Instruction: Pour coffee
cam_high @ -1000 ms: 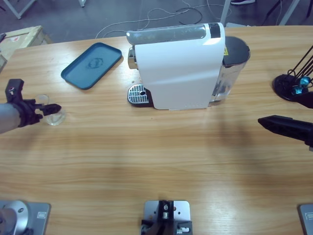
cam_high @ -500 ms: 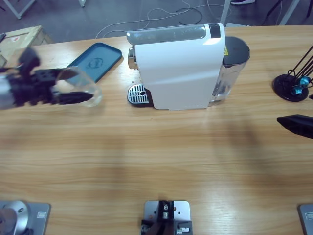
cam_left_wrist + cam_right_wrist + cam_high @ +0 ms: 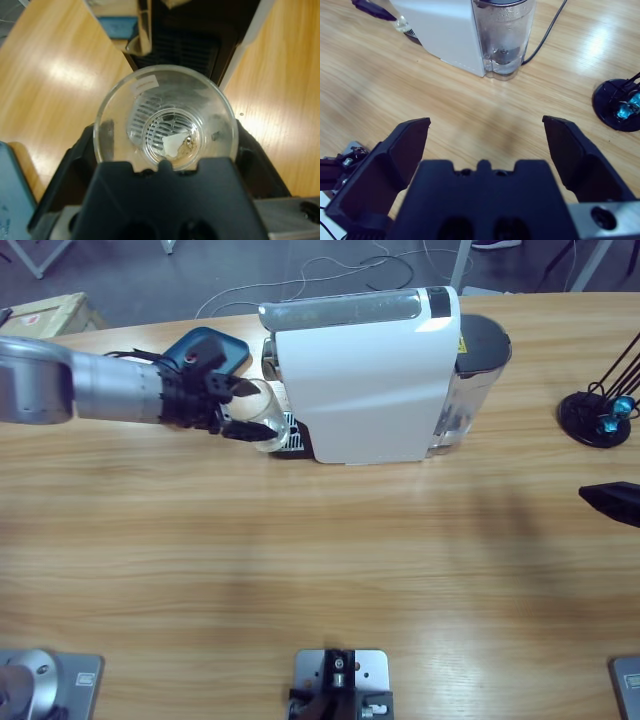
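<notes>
Risk: left claw (image 3: 258,420) grips small clear drinking glass (image 3: 166,118) beside white boxy coffee machine (image 3: 365,375); misalignment over black drip grate (image 3: 186,50) spills. Right claw (image 3: 485,142) open.

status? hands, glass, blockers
Left hand shut on clear glass, held at the coffee machine over its drip grate. Right hand open, empty, off to the side. No coffee visible; nothing blocking.

Right gripper (image 3: 485,135) with jaws spread wide above the wooden table (image 3: 395,75). Far: white coffee machine (image 3: 437,25) with clear water tank (image 3: 504,37) and trailing cable (image 3: 547,35). Far right: black round stand (image 3: 617,102).
</notes>
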Available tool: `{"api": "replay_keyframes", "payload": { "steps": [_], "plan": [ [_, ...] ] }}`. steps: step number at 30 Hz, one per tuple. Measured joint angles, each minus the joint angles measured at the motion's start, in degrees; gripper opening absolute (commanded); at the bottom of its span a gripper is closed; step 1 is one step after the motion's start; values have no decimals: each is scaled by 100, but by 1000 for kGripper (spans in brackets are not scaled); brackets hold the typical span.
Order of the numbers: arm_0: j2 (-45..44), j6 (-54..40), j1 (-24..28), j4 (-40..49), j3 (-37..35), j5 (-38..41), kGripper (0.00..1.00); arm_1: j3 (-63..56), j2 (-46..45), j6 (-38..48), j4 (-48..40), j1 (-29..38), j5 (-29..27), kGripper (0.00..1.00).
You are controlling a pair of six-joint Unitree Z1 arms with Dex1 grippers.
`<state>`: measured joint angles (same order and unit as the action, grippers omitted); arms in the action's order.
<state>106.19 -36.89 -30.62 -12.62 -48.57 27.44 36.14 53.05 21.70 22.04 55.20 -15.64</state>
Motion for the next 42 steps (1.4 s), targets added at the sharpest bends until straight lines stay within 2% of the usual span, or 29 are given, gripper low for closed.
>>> {"api": "replay_keyframes", "payload": {
  "steps": [17, 19, 21, 35, 40, 42],
  "plan": [
    [322, -23, -182, 0, -345, -178, 0, 0, 0, 0, 0, 0, -99, 1000],
    [322, -22, -214, 0, -345, -178, 887, 0, 0, 0, -1, 0, -99, 1000],
    [323, -17, -233, -1, -345, -188, 978, 0, 0, 1, -1, 0, -99, 1000],
    [233, 521, -278, -103, -196, -567, 982, 0, 0, 13, -1, 0, -99, 1000],
    [-591, 776, -224, -105, 191, -546, 982, 82, 0, 10, 23, 0, -130, 1000],
    [-1010, 1098, -250, -104, 360, -462, 982, 325, 12, -40, 98, 3, -328, 1000]
  ]
}}
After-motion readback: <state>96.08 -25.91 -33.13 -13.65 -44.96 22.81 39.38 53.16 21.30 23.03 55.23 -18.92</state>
